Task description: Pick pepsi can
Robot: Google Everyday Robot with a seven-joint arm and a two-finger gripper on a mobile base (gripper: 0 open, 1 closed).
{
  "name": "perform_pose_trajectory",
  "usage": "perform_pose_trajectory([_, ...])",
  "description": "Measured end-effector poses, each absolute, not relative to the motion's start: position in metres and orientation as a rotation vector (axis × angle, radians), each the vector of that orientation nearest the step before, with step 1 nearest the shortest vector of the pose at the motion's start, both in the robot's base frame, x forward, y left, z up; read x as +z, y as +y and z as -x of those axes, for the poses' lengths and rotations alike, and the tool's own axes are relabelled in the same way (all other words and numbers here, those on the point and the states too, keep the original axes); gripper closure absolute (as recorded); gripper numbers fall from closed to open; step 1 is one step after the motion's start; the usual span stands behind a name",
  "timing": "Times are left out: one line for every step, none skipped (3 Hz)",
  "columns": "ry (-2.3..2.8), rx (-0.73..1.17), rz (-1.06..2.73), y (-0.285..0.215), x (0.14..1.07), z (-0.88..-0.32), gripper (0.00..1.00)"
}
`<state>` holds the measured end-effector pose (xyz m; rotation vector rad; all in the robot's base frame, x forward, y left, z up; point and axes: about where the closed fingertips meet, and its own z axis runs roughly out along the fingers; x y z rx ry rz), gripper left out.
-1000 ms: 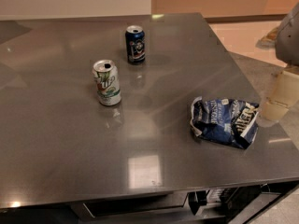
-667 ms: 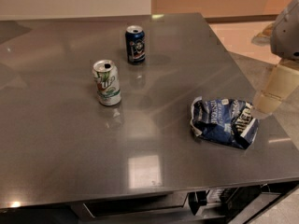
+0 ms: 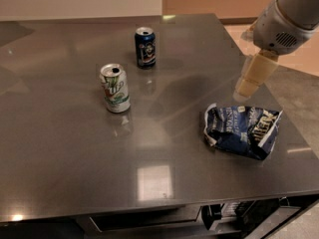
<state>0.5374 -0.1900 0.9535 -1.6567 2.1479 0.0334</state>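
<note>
The pepsi can (image 3: 145, 47) is dark navy blue with a silver top and a round logo. It stands upright at the back middle of the grey table (image 3: 75, 148). My gripper (image 3: 247, 86) hangs from the white arm at the right, above the table just over the snack bag's top edge. It is well to the right of the pepsi can and nearer the front. It holds nothing that I can see.
A white-and-green can (image 3: 114, 88) stands upright left of centre, in front of the pepsi can. A crumpled dark blue and white foil snack bag (image 3: 242, 130) lies at the right. The table's right edge runs close behind the arm.
My arm and gripper have moved left and up over the table, from beside the bag's right end toward its upper left. The cans and bag have not moved.
</note>
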Motion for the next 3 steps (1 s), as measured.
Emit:
perform_pose_trajectory([2.141,0.087,1.588,-0.171,0.938,-0.587,0.0])
perform_pose_trajectory([2.142,0.113,1.517,-0.147,0.924,-0.632,0.0])
perform_pose_trajectory([2.166,0.133,1.427,-0.125,0.911,-0.673,0.0])
